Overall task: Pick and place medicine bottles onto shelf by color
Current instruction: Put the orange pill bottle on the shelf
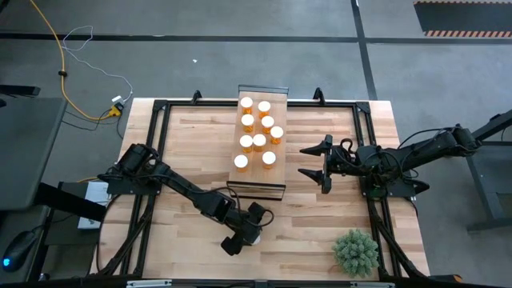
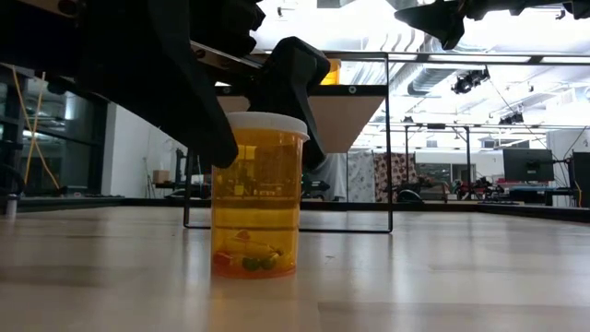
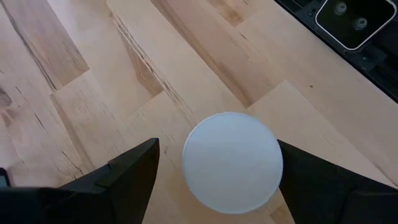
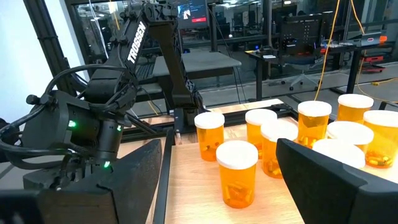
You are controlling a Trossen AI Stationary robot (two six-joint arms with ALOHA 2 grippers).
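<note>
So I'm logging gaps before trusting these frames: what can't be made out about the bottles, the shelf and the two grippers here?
- High view: the left gripper covers the bottle under it; the low and left wrist views show that bottle.
- Low view: the shelf is partly blocked by the left arm, so its bottles are mostly hidden.
- Right wrist view: the right gripper's right finger partly covers one of the nearest shelf bottles; their contents are too small to identify.
</note>
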